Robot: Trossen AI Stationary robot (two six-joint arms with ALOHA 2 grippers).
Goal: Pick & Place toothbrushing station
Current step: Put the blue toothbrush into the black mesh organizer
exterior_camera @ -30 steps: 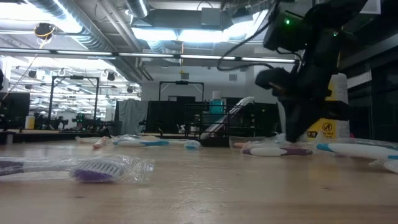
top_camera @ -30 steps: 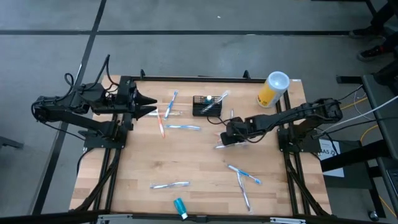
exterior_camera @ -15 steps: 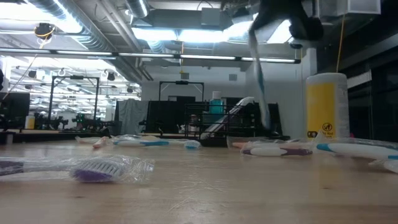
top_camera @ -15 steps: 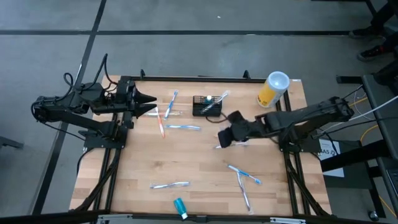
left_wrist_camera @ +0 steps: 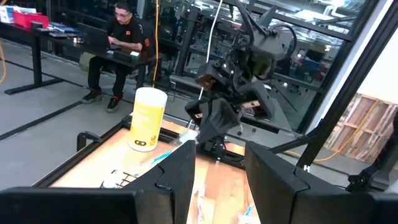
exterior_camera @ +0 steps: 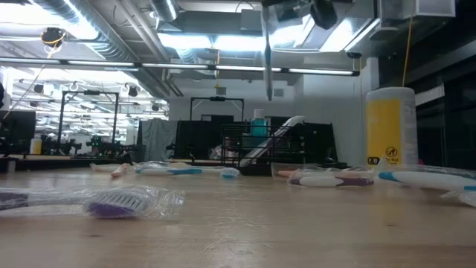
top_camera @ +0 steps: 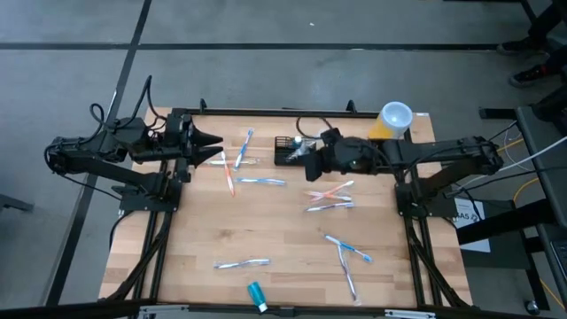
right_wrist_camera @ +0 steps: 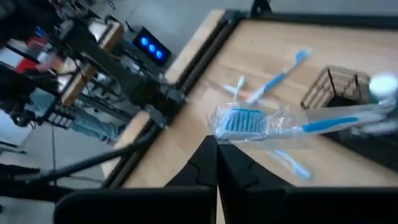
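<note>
High view: the right gripper (top_camera: pixel 307 152) hangs just over the toothbrushing station (top_camera: pixel 292 151) at the far middle of the surface (top_camera: pixel 283 230); the left gripper (top_camera: pixel 215 148) waits near the far left, fingers parted and empty.

Low view: a wrapped toothbrush (exterior_camera: pixel 267 52) hangs upright above the caddy.

Right wrist view: its fingers are clamped on that brush. This looks like the placing step; next it must lower the brush into the mesh box.

A wrapped toothbrush (right_wrist_camera: pixel 249 121) is pinched in the right gripper (right_wrist_camera: pixel 216 144). Three more toothbrushes (top_camera: pixel 330 190) lie on the wooden table (top_camera: pixel 204 230) near this gripper, toward the front edge. The yellow canister (top_camera: pixel 388 127) stands behind it, and a small teal tube (top_camera: pixel 256 293) lies well apart.
</note>
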